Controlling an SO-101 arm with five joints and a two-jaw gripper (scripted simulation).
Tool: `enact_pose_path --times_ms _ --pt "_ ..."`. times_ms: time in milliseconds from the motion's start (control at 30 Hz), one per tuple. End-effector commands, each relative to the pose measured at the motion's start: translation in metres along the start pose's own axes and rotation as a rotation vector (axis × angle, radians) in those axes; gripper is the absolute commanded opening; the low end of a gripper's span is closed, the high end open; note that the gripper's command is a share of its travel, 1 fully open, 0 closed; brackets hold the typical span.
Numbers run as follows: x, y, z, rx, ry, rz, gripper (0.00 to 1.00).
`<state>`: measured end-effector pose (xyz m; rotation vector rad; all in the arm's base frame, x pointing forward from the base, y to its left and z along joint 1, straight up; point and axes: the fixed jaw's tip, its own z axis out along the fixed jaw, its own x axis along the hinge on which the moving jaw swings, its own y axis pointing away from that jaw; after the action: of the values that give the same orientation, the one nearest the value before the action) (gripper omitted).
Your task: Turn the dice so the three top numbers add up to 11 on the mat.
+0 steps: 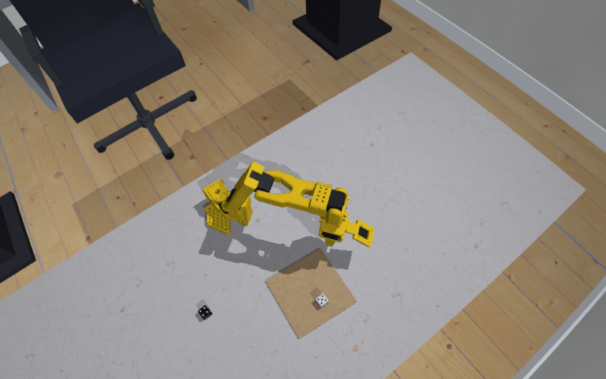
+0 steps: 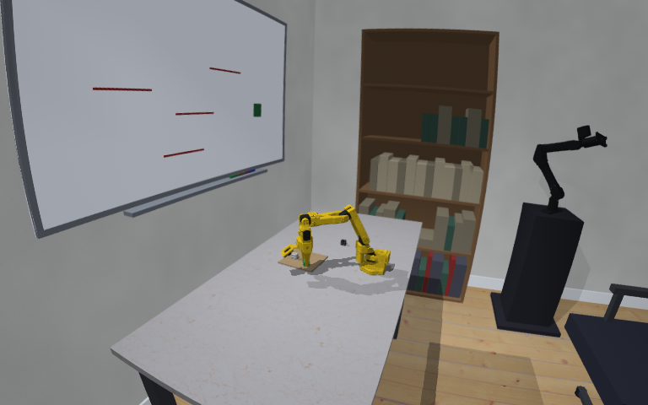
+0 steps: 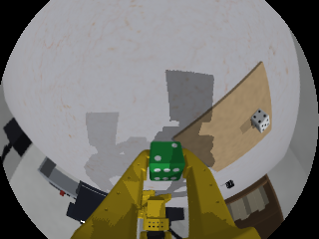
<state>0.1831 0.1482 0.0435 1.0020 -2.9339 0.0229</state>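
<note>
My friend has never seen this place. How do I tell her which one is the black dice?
Look at the big pale table with the yellow robot arm on it. Near the arm lies a square tan mat. The black die sits off the mat, on the bare table, unlike the white die on the mat.

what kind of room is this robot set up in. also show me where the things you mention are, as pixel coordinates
Probably an office or study: a big white wall-mounted whiteboard (image 2: 143, 110), a tall brown wooden bookcase (image 2: 359, 110) with books, and a dark padded swivel chair (image 1: 120, 76) (image 2: 616, 343) show it.
</note>
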Motion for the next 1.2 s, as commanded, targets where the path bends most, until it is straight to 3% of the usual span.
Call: enact_pose_path --times_ms 0,67,1167 --pt "-0.0083 0.0022 -0.0090 -0.001 -0.064 0.001 0.00" --pt "-0.0141 0.0022 -0.0148 -0.002 -0.102 0.021 0.00" --pt "-0.0147 0.0022 -0.0089 -0.002 -0.102 0.021 0.00"
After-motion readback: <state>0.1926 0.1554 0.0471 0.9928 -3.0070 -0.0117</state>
